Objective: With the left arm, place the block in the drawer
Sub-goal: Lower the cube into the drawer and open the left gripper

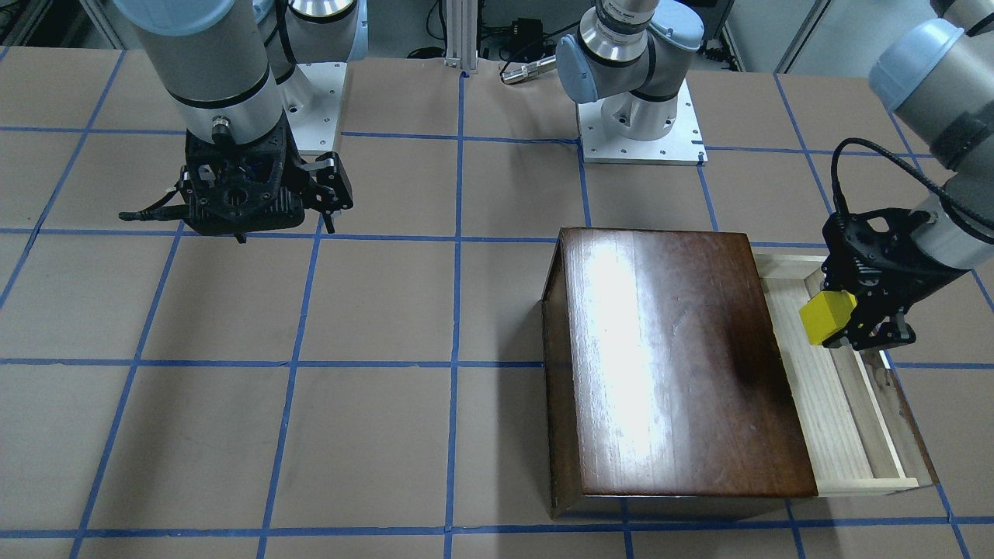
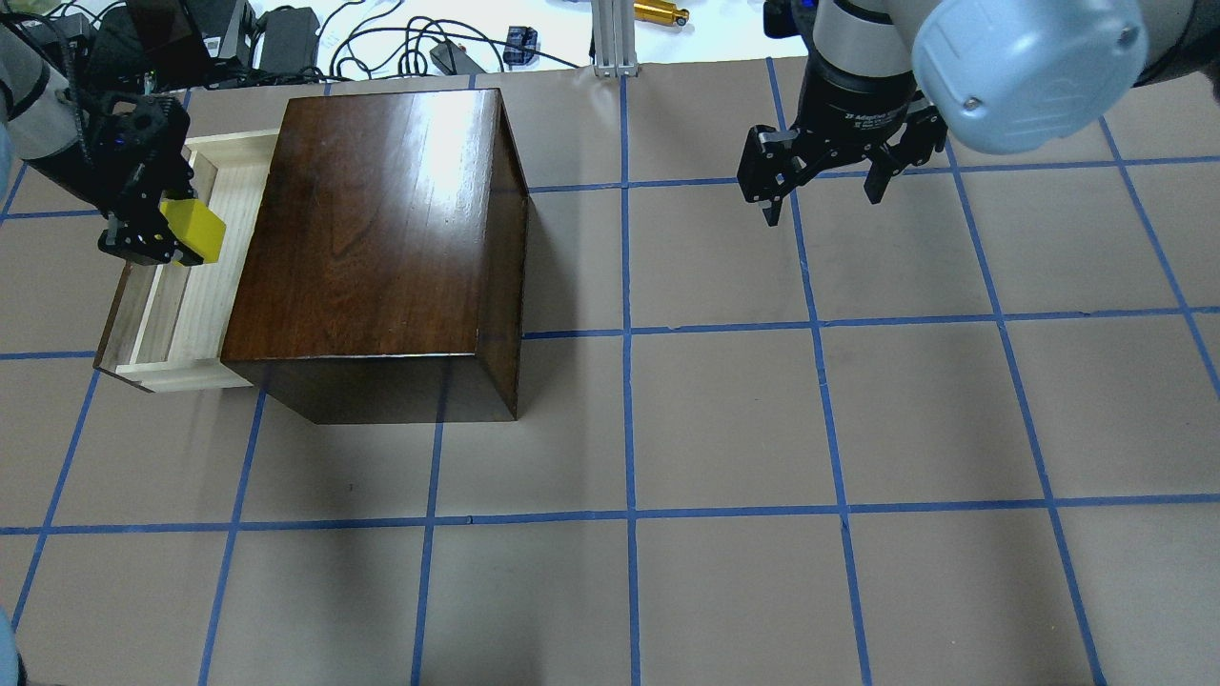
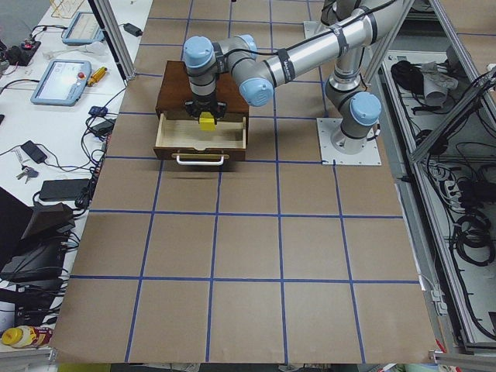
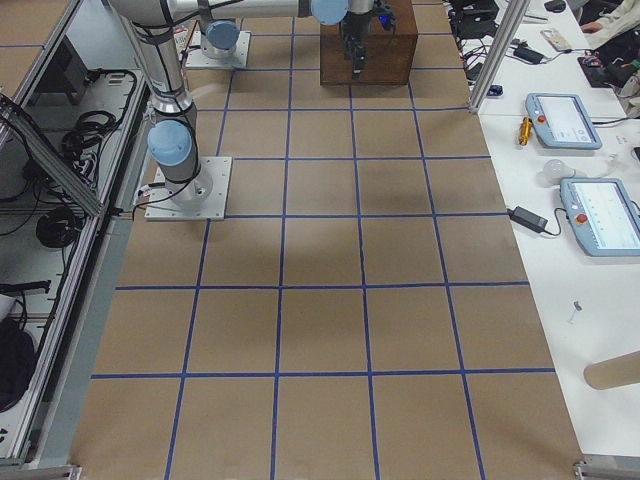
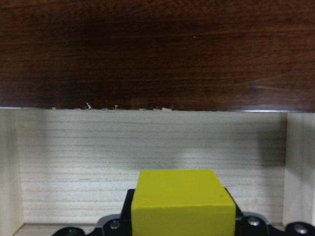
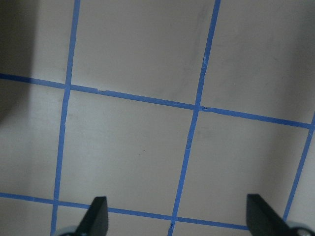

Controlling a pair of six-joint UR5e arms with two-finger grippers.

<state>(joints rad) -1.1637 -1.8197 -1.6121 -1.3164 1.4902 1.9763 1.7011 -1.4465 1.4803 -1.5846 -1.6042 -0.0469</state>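
The yellow block [image 1: 827, 317] is held in my left gripper [image 1: 846, 322], which is shut on it above the open drawer [image 1: 842, 419]. The overhead view shows the block [image 2: 195, 231] in that gripper [image 2: 172, 233] over the pale drawer tray [image 2: 176, 314], beside the dark-brown box [image 2: 381, 238]. In the left wrist view the block [image 5: 183, 204] hangs over the drawer floor [image 5: 98, 162], with the box front [image 5: 157, 49] ahead. My right gripper [image 2: 822, 195] is open and empty, hovering above the table far from the box; it also shows in the front-facing view [image 1: 330, 194].
The drawer's dark front and white handle [image 3: 200, 159] face the table's left end. Tablets and cables [image 3: 62, 77] lie on the side bench beyond the table edge. The arm bases [image 1: 641, 116] stand at the table's back edge. Brown gridded table surface [image 2: 724, 429] spreads right of the box.
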